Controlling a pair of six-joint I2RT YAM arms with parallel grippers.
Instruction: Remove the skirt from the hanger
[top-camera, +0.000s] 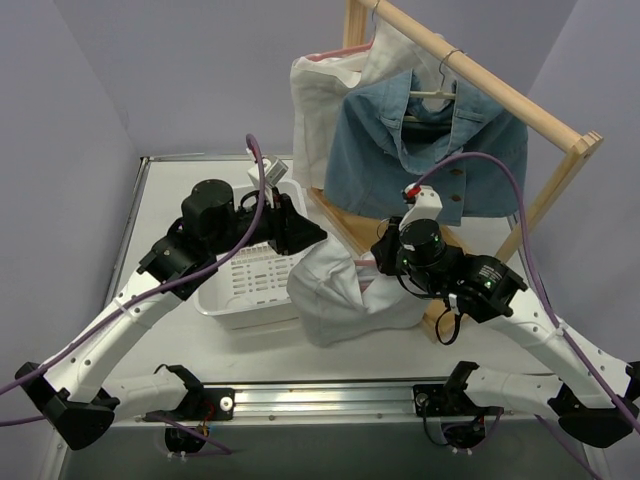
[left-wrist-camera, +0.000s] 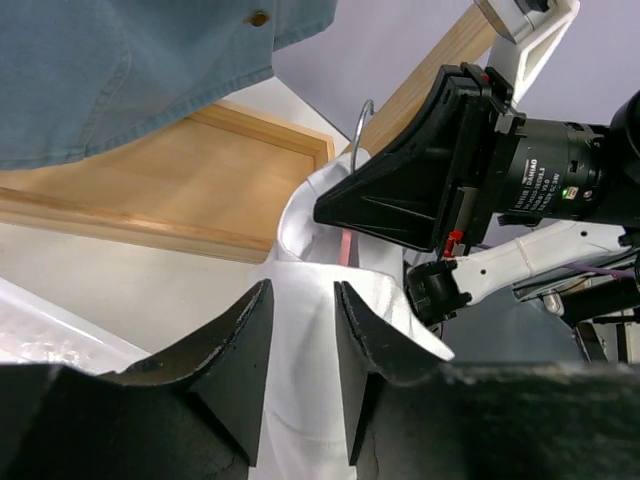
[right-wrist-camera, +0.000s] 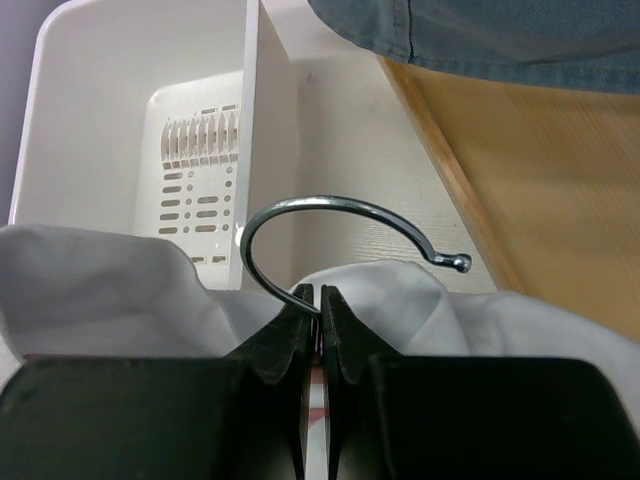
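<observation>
The white skirt (top-camera: 350, 295) hangs bunched in the air between the two arms, still on its hanger. The hanger's chrome hook (right-wrist-camera: 330, 205) rises out of the cloth, and my right gripper (right-wrist-camera: 321, 290) is shut on the hook's stem just above the waistband. From the left wrist view the same hook (left-wrist-camera: 362, 120) and a pink strip of hanger (left-wrist-camera: 346, 245) show above the skirt (left-wrist-camera: 300, 380). My left gripper (left-wrist-camera: 303, 290) is at the skirt's upper left edge (top-camera: 315, 235), jaws partly apart astride a fold of white cloth.
A white slotted basket (top-camera: 245, 285) sits left of the skirt, under the left arm. Behind stands a wooden rack (top-camera: 520, 100) with a denim garment (top-camera: 420, 150) and a white one (top-camera: 320, 90) hanging on it; its wooden base (left-wrist-camera: 150, 190) is close behind the skirt.
</observation>
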